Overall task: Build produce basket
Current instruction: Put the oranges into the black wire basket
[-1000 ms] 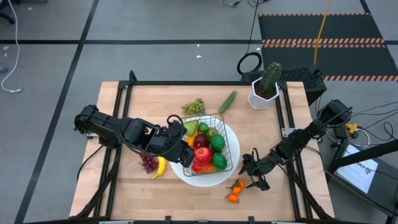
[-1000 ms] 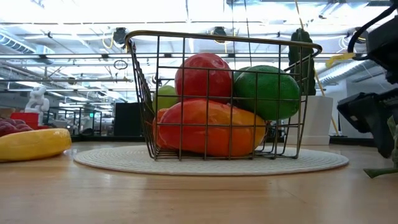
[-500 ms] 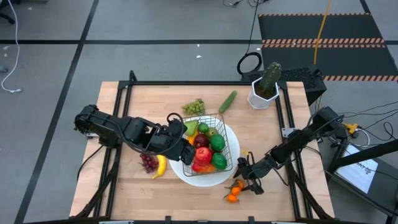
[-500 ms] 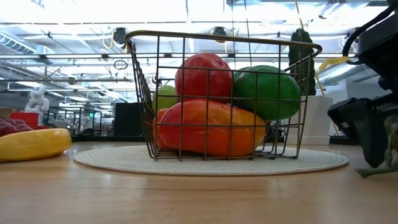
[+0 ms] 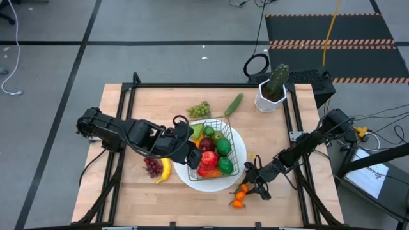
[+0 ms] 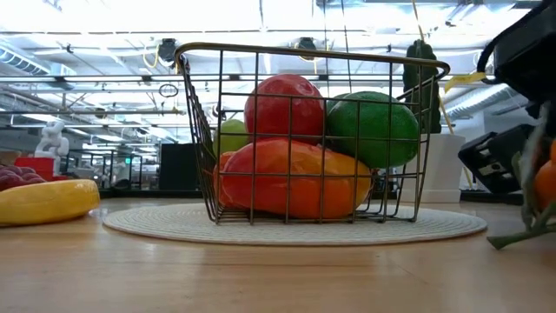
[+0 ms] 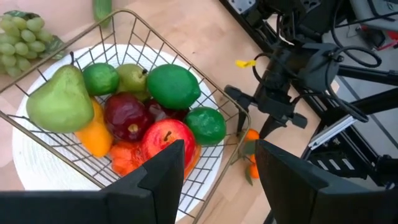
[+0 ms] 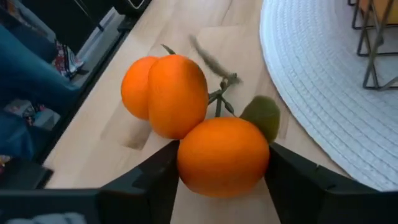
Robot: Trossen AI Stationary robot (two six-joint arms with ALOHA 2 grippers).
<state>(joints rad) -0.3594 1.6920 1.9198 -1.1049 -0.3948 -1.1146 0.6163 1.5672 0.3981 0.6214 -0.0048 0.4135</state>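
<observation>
Since 1 second ago the right gripper has reached the cluster of 3 orange tangerines beside the round white plate, fingers clamped on 1. Its wrist view shows that grip most clearly. The left gripper hangs half-spread, holding nothing, over the dark wire basket of produce.

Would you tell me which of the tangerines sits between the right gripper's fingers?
The nearest tangerine, flanked by the right gripper; the other tangerines of the cluster lie beyond it on the table.

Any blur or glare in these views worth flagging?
Low view: the tangerines at the right edge are smeared; the basket is sharp. Right wrist view: the tangerines' leaf and stem are soft, the fruit crisp. High view: even light, no glare.
</observation>
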